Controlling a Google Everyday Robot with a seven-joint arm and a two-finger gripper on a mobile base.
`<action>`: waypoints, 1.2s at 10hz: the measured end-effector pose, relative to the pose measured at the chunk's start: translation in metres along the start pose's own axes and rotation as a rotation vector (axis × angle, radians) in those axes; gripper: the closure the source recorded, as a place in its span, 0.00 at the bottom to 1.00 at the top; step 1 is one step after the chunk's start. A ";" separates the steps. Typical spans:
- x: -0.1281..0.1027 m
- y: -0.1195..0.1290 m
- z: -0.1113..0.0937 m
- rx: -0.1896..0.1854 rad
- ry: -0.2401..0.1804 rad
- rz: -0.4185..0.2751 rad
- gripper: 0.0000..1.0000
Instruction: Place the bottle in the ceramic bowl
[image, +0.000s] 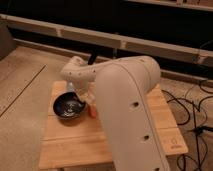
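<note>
End effector (75, 90) hidden behind arm, above bowl (70, 107) rim; open or closed, cannot tell. Bottle not visible. Advice: centre over bowl below, lower before release.
</note>
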 end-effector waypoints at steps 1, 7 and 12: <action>-0.014 0.010 -0.006 -0.006 -0.035 -0.034 1.00; -0.039 0.064 -0.020 -0.125 -0.155 -0.151 1.00; -0.019 0.059 0.012 -0.238 -0.158 -0.198 0.73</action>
